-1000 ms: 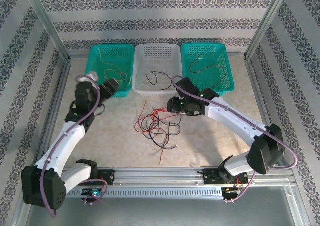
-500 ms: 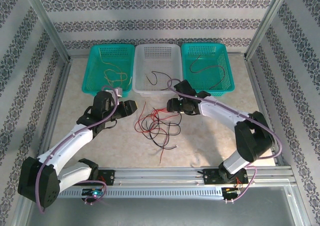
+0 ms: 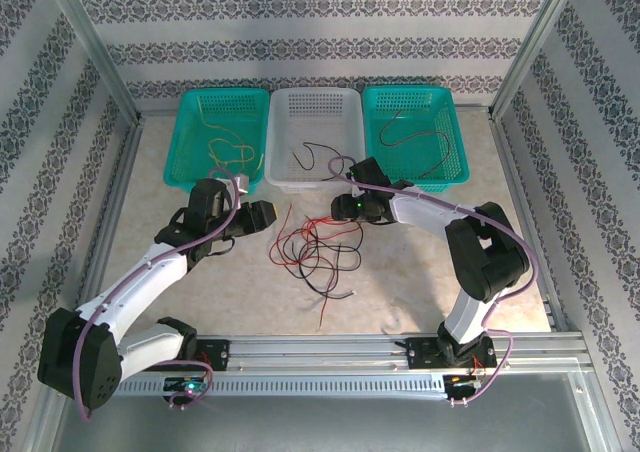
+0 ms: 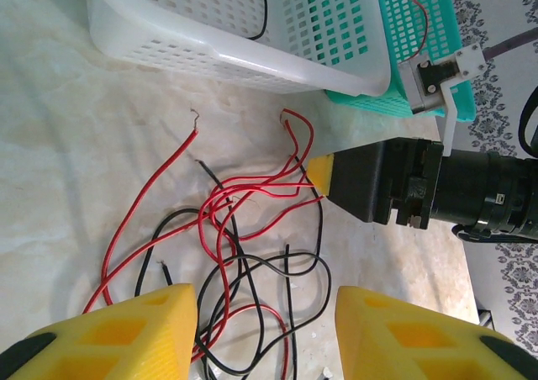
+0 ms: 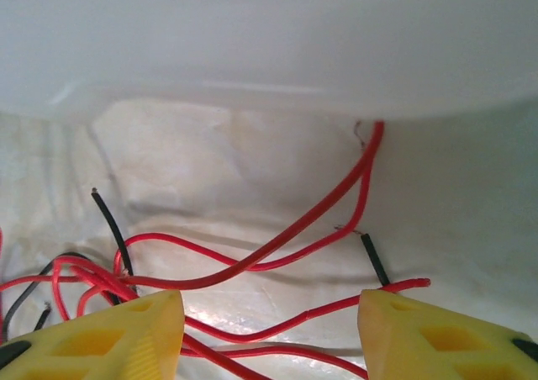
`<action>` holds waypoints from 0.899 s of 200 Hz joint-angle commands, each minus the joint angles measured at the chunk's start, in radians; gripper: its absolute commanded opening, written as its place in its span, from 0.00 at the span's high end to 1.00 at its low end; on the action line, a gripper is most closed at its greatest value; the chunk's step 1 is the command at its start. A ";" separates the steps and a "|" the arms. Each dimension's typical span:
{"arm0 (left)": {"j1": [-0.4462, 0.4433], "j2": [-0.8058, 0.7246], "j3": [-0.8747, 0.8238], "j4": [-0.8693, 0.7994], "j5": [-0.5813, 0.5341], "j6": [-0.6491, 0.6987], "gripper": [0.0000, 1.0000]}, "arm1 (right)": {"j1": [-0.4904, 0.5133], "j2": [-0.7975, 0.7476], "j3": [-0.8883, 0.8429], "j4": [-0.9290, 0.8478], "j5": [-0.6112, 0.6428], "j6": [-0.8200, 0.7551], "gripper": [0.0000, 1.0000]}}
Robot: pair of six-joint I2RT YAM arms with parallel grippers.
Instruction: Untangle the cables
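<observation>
So the cables [image 3: 315, 247] are sitting in a loose knot on the desk [image 3: 420, 282], just on the near side of the white basket [image 3: 316, 100]. It's only red and black ones in the pile. I count at least two of each by the loose ends, but they cross so much that I can't give you an exact number.

There are three baskets in a row, the white basket in the middle and two teal baskets [image 3: 222, 102], one on either side of it. The white basket has one black wire in it. The left teal one has some pale yellowish wire, and the right one has a couple of dark or reddish strands.

There are two arms. The left fingers [image 3: 262, 215] hang off the white basket's near left corner, spread wide with nothing between them, pointing at the pile. The right fingers [image 3: 342, 208] are tucked low against the white basket's near wall, also apart, with red strands lying loose under the gap and nothing pinched.

Handling-wise, I'd guess this stuff weighs nothing and is floppy but a bit springy, so pull one and the whole clump probably drags along. The insulation looks slick too. I'd pinch a single strand close to a free end. The red tips poking toward the white basket look easiest.
</observation>
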 commanded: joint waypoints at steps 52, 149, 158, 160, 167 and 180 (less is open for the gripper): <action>-0.011 0.017 0.044 -0.010 0.006 0.024 0.53 | 0.092 -0.106 -0.128 -0.013 -0.020 -0.024 0.49; -0.011 0.046 0.056 0.025 0.036 0.007 0.54 | 0.166 -0.136 -0.175 -0.054 0.039 -0.007 0.44; -0.011 0.042 0.053 0.023 0.037 0.008 0.54 | 0.171 -0.140 -0.177 -0.057 0.042 -0.006 0.45; -0.011 0.041 0.054 0.023 0.036 0.009 0.54 | 0.172 -0.141 -0.178 -0.057 0.042 -0.005 0.45; -0.010 0.039 0.051 0.020 0.035 0.010 0.54 | 0.174 -0.148 -0.180 -0.059 0.044 -0.004 0.44; -0.011 0.036 0.049 0.019 0.036 0.011 0.54 | 0.177 -0.162 -0.180 -0.066 0.047 0.001 0.42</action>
